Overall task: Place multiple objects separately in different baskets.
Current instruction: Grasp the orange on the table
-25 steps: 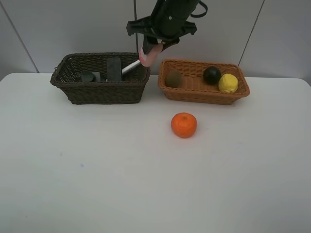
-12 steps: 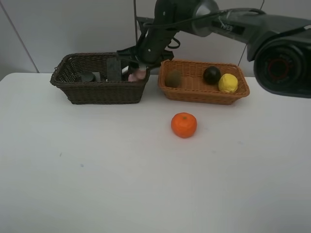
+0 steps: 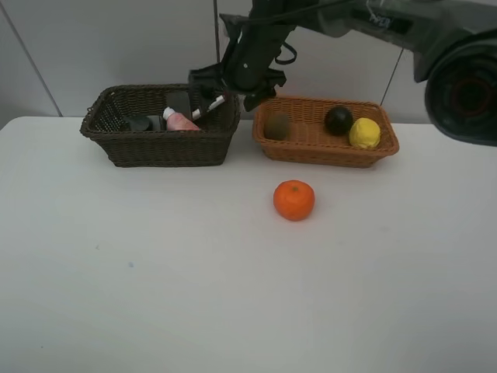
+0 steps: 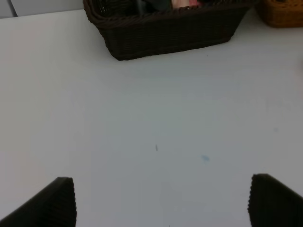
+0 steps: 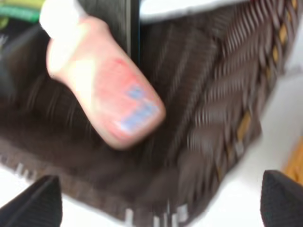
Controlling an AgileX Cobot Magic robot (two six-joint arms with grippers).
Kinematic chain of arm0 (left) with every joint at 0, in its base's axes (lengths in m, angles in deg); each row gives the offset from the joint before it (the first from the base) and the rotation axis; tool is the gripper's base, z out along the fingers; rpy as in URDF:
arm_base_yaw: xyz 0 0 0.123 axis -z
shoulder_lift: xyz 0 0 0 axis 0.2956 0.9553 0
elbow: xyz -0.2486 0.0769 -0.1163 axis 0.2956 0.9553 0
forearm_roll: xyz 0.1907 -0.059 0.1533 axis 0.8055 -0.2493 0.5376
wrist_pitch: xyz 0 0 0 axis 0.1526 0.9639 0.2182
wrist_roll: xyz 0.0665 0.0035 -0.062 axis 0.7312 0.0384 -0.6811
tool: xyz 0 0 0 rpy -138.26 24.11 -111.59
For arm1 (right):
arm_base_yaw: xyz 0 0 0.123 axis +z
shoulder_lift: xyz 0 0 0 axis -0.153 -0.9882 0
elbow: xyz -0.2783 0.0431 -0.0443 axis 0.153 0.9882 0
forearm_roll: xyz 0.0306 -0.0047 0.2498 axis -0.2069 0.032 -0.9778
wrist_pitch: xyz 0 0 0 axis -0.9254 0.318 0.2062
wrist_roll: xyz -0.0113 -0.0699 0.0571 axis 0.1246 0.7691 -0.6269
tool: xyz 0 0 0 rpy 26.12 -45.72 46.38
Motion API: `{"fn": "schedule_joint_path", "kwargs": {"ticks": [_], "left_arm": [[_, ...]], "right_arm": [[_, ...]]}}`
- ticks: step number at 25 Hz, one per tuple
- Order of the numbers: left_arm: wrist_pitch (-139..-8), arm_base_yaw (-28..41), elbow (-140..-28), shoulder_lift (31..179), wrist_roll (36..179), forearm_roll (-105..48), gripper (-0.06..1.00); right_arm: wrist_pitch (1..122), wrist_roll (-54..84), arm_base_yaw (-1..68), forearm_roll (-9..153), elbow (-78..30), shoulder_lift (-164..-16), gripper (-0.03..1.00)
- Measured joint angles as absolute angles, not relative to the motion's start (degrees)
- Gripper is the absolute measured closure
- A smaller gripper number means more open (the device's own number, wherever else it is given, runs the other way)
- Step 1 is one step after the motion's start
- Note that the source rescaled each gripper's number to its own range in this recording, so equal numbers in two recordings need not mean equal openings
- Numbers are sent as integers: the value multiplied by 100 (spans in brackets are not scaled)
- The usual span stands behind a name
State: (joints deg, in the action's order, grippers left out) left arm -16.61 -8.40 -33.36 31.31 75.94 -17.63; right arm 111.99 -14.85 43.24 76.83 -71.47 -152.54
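Note:
The dark brown basket [image 3: 159, 148] holds the pink bottle [image 3: 180, 121], a dark green pump bottle [image 3: 142, 123], a black eraser block [image 3: 182, 102] and a white-pink marker [image 3: 214, 103]. My right gripper [image 3: 227, 92] hovers over that basket's right end, open and empty. In the right wrist view the pink bottle [image 5: 104, 94] lies on the basket floor, free of my right gripper [image 5: 161, 201]. The light tan basket [image 3: 326, 153] holds a kiwi [image 3: 277, 125], a mangosteen [image 3: 338, 120] and a lemon [image 3: 364, 133]. An orange [image 3: 293, 200] sits on the table. My left gripper [image 4: 161, 203] is open above bare table.
Both baskets stand side by side along the back of the white table [image 3: 155, 272], close to the wall. The left wrist view shows the dark basket [image 4: 170, 33] ahead and a corner of the tan basket [image 4: 281, 12].
My right gripper has opened and let go of the pink bottle, which now lies in the dark brown basket. The left gripper has not moved.

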Motion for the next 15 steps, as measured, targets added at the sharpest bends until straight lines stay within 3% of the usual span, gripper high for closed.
{"fn": "schedule_joint_path", "kwargs": {"ticks": [3,8,15], "left_arm": [[-1661,-840,-3336,3131,7594,-1763,0],[-1661,-840,-3336,3131,7594,-1763,0],[-1661,-840,-3336,3131,7594,-1763,0]], "right_arm": [[12001,-1407,4324,7700,-7147,-14867,-3],[12190,-1354,4324,7778,-6840,-14480,-3],[12191,-1247,4324,7971,-5123,-13723,-3]]}}
